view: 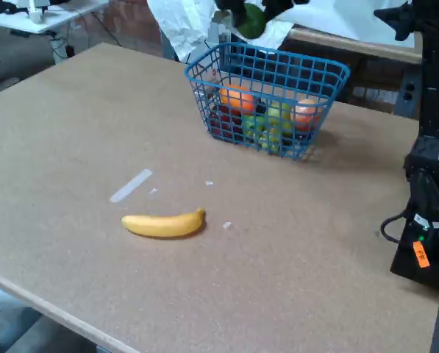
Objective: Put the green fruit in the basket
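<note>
Up top, above the blue wire-mesh basket [267, 99], the black end effector [250, 16] is clamped on the smooth dark green fruit [251, 22]. Round fruit sit inside the basket; a curved yellow banana [164, 223] lies on the matte brown bench [72, 132].
</note>
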Available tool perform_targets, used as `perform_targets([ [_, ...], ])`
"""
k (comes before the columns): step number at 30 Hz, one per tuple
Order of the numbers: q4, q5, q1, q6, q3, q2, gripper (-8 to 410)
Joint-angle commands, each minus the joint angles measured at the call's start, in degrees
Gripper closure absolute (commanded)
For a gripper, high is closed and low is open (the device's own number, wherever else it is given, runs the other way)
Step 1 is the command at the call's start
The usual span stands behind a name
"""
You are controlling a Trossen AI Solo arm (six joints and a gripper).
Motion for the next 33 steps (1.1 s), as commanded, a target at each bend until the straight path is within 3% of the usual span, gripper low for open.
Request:
perform_targets([
  [1, 1.9, -0.8, -4.4, -1.9, -0.2, 3.2, 250],
  [15, 11.6, 0.2, -5.5, -4.7, -0.2, 16.0, 250],
  [23, 12.8, 0.7, -7.5, -5.9, -0.2, 18.6, 246],
  [28, 12.9, 0.8, -8.2, -7.0, -0.2, 18.4, 219],
  [33, 12.3, 0.8, -8.3, -7.0, -0.2, 18.6, 164],
])
